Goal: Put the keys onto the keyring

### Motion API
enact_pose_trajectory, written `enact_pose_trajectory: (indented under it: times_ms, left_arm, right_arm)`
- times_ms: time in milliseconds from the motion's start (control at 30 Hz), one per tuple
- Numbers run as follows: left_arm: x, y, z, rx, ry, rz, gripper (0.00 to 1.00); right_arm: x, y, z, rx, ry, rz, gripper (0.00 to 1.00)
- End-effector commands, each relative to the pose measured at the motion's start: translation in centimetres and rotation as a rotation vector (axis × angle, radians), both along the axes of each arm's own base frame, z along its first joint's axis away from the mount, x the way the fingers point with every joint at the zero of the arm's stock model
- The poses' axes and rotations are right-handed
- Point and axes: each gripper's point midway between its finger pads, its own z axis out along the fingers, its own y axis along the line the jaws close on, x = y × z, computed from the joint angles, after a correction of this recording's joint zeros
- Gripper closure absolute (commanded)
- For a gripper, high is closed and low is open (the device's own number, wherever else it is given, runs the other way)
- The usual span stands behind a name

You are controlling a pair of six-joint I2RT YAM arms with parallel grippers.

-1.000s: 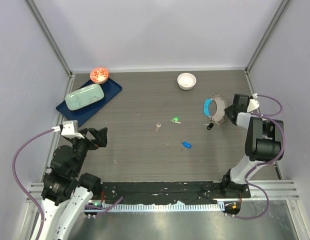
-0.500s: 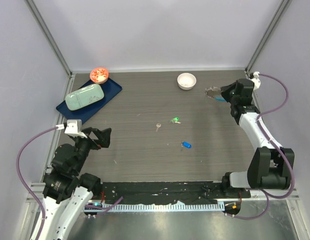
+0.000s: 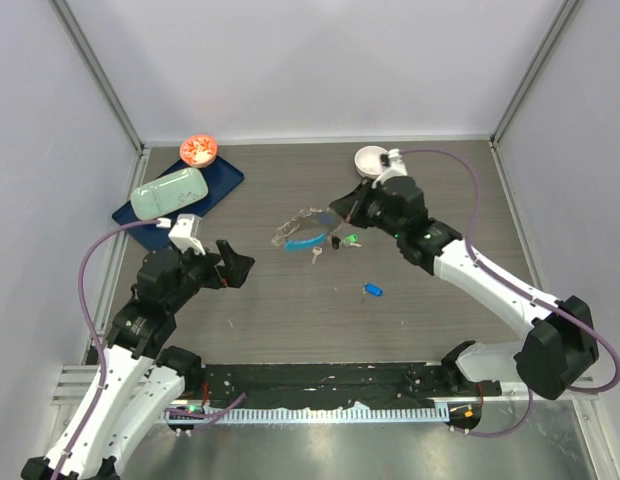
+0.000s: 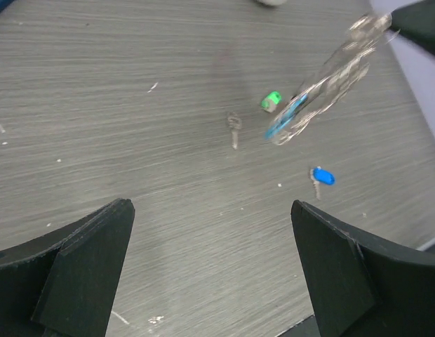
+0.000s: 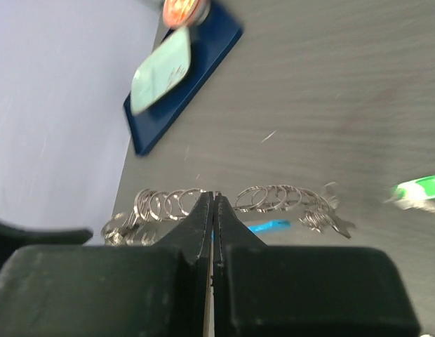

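The right gripper [image 5: 214,203] is clamped tight, jaws pressed together on the keyring [image 3: 296,229]. The wrist view shows silvery links strung out to either side of the pinched fingertips. From above, the keyring appears lifted off the table [image 3: 440,320] near its centre. It streams toward 8 o'clock from the claw, blurred, with its light-blue strip [image 3: 308,241] curving along the lower edge.

Of the four keys in sight, the black-headed one hangs at the ring; the other three lie loose on the wood. The silver key [image 3: 316,254] sits just at 6 o'clock of the strip. The green-headed key [image 3: 350,240] is near it at 2 o'clock. The blue-headed key [image 3: 372,291] is off alone at 4 o'clock, well apart from the other two.

Over at 9 o'clock of the keys, the left gripper [image 3: 240,266] hovers with its jaws spread wide, holding nothing. Its wrist camera frames all three loose keys and the dangling ring between the two dark fingers [image 4: 84,260].

At 12 o'clock, the white bowl [image 3: 368,158] peeks out from behind the right arm. In the 10 o'clock corner, a blue tray [image 3: 222,186] carries a pale green container [image 3: 168,192]. A red bowl [image 3: 199,150] sits at the tray's far end.
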Motion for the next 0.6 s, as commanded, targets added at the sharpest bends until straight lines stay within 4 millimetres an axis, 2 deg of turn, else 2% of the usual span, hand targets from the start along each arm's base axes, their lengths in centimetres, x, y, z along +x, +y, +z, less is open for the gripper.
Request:
enact_pose_trajectory:
  times_ms: [0,67,133,167,200,300,433,567]
  left_arm:
    - [-0.5,-1.8,3.8,-0.119,-0.112,-0.077,0.0]
    - [-0.8,-1.8,3.8,-0.138,-0.12,-0.077,0.0]
    - [-1.0,-2.0,3.6,-0.17,-0.122,-0.074,0.0]
    - [-1.1,-2.0,3.5,-0.179,-0.123,-0.074,0.0]
    - [-1.0,-2.1,3.3,-0.196,-0.123,-0.07,0.0]
    - [-1.2,-2.3,3.1,-0.215,-0.137,-0.071,0.02]
    - [-0.9,-2.9,2.9,-0.226,-0.137,-0.087,0.06]
    - [-0.2,-3.6,2.9,-0.236,-0.145,-0.075,0.07]
  right_arm:
    - [-2.3,5.5,3.9,0.059,-0.104,0.126,0.99]
    - [-4.0,8.3,3.1,0.049,-0.092,0.192,0.99]
    - [-5.3,10.1,2.2,0.026,-0.088,0.244,0.99]
    - [-5.3,10.6,2.3,0.009,-0.103,0.231,0.99]
    - [-6.2,11.7,2.1,-0.005,-0.108,0.258,0.99]
    - [-7.4,13.7,1.5,-0.055,-0.122,0.289,0.99]
    - [-7.8,14.7,1.3,-0.054,-0.126,0.274,0.99]
    - [-7.2,14.8,1.6,-0.029,-0.1,0.23,0.99]
